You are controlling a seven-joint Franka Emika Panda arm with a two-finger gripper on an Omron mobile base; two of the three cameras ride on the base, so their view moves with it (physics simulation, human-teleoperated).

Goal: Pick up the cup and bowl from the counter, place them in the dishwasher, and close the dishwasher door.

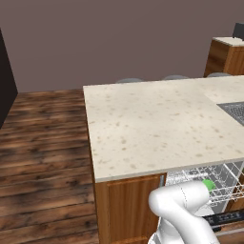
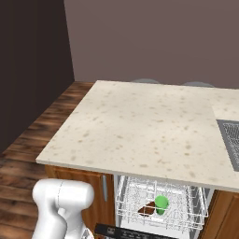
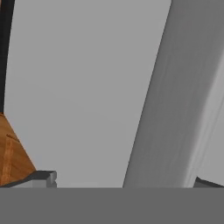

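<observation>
The green cup [image 2: 161, 202] stands in the dishwasher's white wire rack [image 2: 135, 196], with the reddish-brown bowl [image 2: 147, 210] right beside it on its left. The cup [image 1: 208, 185] also peeks out past my arm [image 1: 183, 209]. The dishwasher door [image 2: 121, 230] hangs open below the rack, its dark control strip [image 1: 224, 219] facing up. In the hand view the pale grey door panel [image 3: 78, 87] is very close, and its bar handle [image 3: 175, 96] runs between the fingertips of my gripper [image 3: 124, 181]. The jaws stand wide open and hold nothing. The beige counter [image 1: 157, 124] is bare.
A sink [image 2: 231, 140] is set into the counter at the right. Wooden cabinet fronts [image 1: 126, 209] flank the dishwasher, and one [image 3: 11, 153] shows at the hand view's left edge. A separate wooden cabinet [image 1: 226, 55] stands at the far right. Wood floor [image 1: 43, 157] lies to the left.
</observation>
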